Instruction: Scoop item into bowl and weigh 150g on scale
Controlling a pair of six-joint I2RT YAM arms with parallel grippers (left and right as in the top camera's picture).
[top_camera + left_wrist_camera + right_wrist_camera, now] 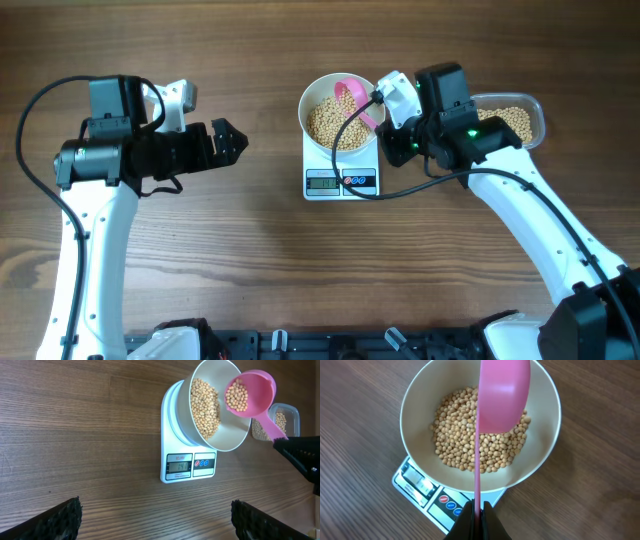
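Wood-grain worktop (250,260), both my arms over it.

Left gripper (240,143): left side, well apart from everything, jaws spread wide, holding nothing. It points right, toward the scale.

Right gripper (477,519): just right of the bowl, jaws pinched together on the thin handle of the pink scoop (502,395).

Scale (340,181): flat, white, oblong, centre of the worktop. The grey display (179,465) and dark button panel run along its near edge. Digits are lit but too small for me to read reliably.

Bowl (420,400): round, plain white, smooth sides. It sits on the scale and covers most of the platform, about as wide as it.

Tub (537,112): clear plastic, rounded corners, right of the bowl and partly hidden under my right arm. It has some beans in it.

The scoop's cup hangs above the bowl's far-right part, clear of the contents. The left wrist view shows a small load of beans inside it.

Beans (328,122): small, round, tan-beige, pea-like. They form a loose pile across the bowl floor, well below the rim, with white wall showing all round. I see none on the worktop.
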